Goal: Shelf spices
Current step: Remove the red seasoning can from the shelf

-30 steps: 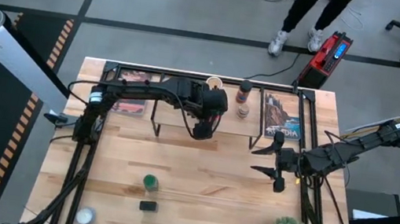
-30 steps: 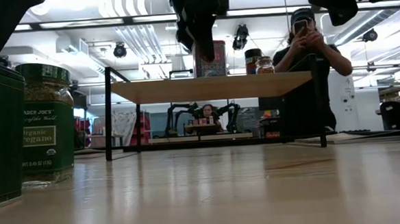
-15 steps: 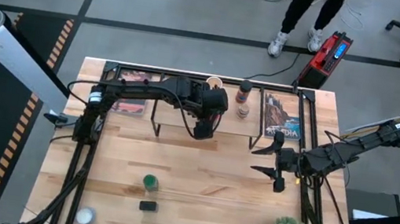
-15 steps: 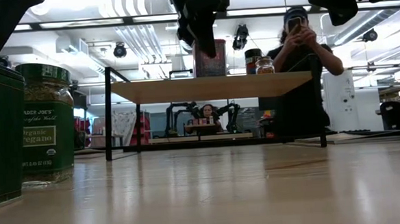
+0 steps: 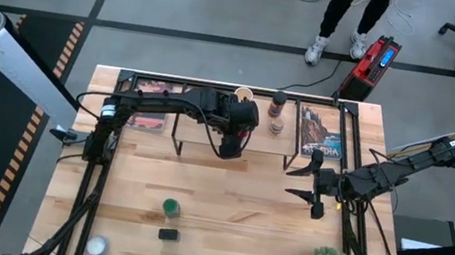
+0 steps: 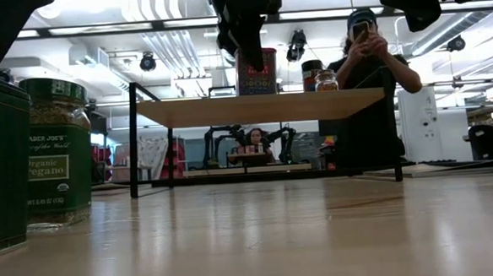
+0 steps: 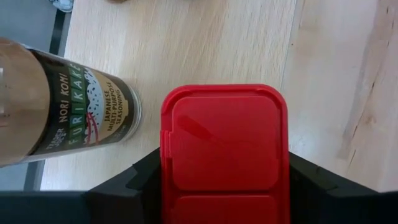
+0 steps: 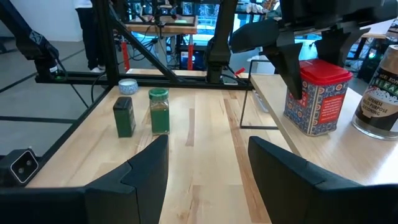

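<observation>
I see the left tool (image 7: 225, 186) grasping the red tin (image 7: 225, 149) on the shelf (image 6: 262, 108); the right tool (image 8: 208, 168) waits released at 3 o'clock.

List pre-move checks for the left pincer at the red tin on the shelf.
1. red tin upright on shelf: ok.
2. left pincer straddles the tin: ok.
3. Firm grip on the tin: cannot tell.
4. furikake bottle clear of the tin: ok, but close.
5. right pincer open, empty, off the shelf: ok.
6. All spices shelved: not ok; green-lidded jar and black box sit on the table.
</observation>
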`<state>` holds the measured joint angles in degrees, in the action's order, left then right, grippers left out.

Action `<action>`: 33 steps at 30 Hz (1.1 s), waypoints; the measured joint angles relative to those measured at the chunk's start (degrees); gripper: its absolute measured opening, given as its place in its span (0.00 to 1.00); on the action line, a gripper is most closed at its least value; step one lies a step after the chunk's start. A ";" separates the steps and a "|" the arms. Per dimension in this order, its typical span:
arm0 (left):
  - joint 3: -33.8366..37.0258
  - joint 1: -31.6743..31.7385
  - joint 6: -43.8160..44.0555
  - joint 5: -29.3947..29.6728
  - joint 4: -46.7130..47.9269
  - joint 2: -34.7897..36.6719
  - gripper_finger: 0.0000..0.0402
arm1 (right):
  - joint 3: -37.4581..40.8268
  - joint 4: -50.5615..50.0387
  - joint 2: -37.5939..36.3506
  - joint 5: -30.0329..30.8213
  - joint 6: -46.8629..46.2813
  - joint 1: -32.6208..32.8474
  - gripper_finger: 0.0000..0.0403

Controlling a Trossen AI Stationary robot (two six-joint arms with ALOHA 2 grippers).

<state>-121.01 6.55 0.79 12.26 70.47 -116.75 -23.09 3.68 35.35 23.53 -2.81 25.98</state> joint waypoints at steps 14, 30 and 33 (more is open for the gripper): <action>-12.30 -0.08 1.13 -2.57 8.23 0.00 0.51 | 0.00 -0.02 -0.02 0.00 -0.07 -0.01 0.49; -13.35 -9.06 8.25 -11.93 9.95 0.50 0.50 | 0.02 -0.17 -0.02 0.00 0.00 0.00 0.49; -13.35 -11.84 10.22 -11.66 9.02 0.50 0.50 | 0.00 -0.17 -0.01 0.00 -0.13 0.01 0.49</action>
<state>-134.37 -5.30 11.01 0.60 79.49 -116.25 -23.09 3.51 35.34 23.53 -2.94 25.99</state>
